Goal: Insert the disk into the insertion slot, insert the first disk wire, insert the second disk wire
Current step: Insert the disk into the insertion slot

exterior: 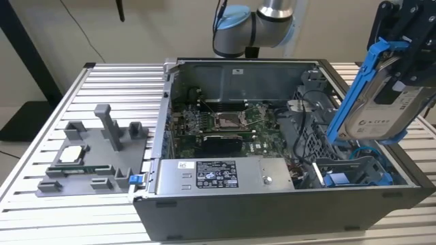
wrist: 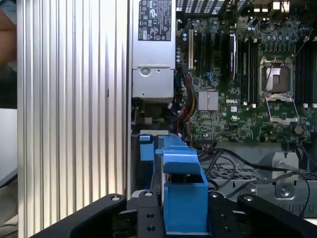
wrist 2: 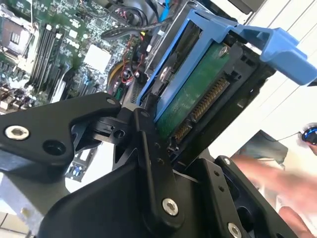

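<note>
In the exterior view my gripper point(exterior: 407, 61) is shut on the disk point(exterior: 381, 109), a silver-grey drive with a white label in a bright blue carrier. The disk hangs steeply tilted above the open case's near corner, on that view's right. Under its lower end lies the insertion slot point(exterior: 354, 171), a grey metal bay with blue tabs. A blue cable point(exterior: 368, 151) curls just behind the bay. In the second wrist view the gripper point(wrist 2: 193, 136) clamps the disk's point(wrist 2: 195, 91) green board side, with the connector edge exposed. In the first wrist view the carrier point(wrist: 183, 191) sits between the black fingers point(wrist: 99, 215).
The open computer case point(exterior: 272, 214) stands on a slatted metal table point(exterior: 116, 87). Inside are the motherboard point(exterior: 228, 122) and a labelled power supply point(exterior: 218, 176) along the front. A grey fixture point(exterior: 95, 153) with parts lies on the exterior view's left. A blurred hand point(wrist 2: 267, 173) shows beyond the gripper.
</note>
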`<state>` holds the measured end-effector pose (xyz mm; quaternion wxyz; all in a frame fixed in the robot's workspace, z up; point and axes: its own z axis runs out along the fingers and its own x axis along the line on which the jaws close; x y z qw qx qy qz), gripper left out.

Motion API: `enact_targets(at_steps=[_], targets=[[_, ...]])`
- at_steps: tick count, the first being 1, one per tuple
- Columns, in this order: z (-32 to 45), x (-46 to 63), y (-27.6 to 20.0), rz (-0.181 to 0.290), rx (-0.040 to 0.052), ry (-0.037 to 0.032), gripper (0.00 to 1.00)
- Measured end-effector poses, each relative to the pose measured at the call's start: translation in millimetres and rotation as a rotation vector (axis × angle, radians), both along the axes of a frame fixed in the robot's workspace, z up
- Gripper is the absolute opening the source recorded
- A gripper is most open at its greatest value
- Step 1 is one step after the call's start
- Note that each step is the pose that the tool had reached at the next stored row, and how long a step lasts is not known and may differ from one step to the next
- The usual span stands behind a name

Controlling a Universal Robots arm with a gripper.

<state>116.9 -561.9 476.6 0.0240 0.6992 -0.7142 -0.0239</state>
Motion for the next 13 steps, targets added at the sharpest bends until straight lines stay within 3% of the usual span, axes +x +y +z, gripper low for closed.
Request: enact_targets(at_steps=[13], targets=[[-6.3,1.2,0.0,0.000,0.0012,0.0003,0.00]])
